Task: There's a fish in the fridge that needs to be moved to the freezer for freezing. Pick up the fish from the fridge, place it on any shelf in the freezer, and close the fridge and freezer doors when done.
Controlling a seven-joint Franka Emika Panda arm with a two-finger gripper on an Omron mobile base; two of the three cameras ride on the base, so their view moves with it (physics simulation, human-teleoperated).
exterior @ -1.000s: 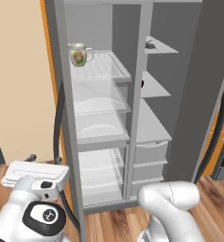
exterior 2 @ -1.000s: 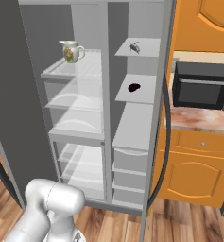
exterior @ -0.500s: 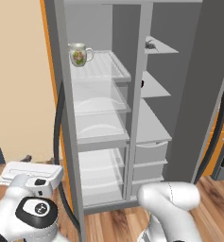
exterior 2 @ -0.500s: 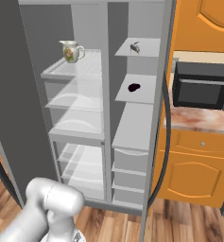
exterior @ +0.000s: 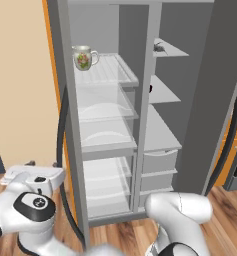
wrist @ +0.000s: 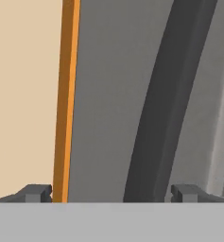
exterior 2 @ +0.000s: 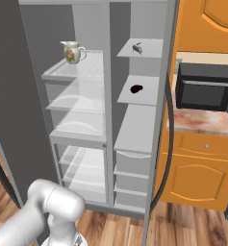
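Now tool [wrist: 111,191] wide open, empty, facing door handle [wrist: 165,104]

Place: rendered home kitchen.
Appliance: tall grey side-by-side unit, both doors swung open; wider fridge [exterior 2: 79,120] with clear glass shelves and translucent drawers, narrower freezer [exterior 2: 137,120] with solid pale grey shelves and grey drawers.
Doors: flat grey fridge and freezer doors [exterior: 210,100], long dark curved handles down their edges.
Crockery: white floral pitcher [exterior: 84,57] on the top glass shelf.
Counter: speckled pinkish stone counter [exterior 2: 202,122] just right of the unit, black microwave [exterior 2: 204,86] standing on it.
Cabinets: orange wooden cabinets [exterior 2: 202,175] with arched panels, below and above the counter.
Floor: reddish-brown wood plank floor [exterior 2: 192,226].
Wall: plain beige wall [exterior: 20,90] left of the unit.
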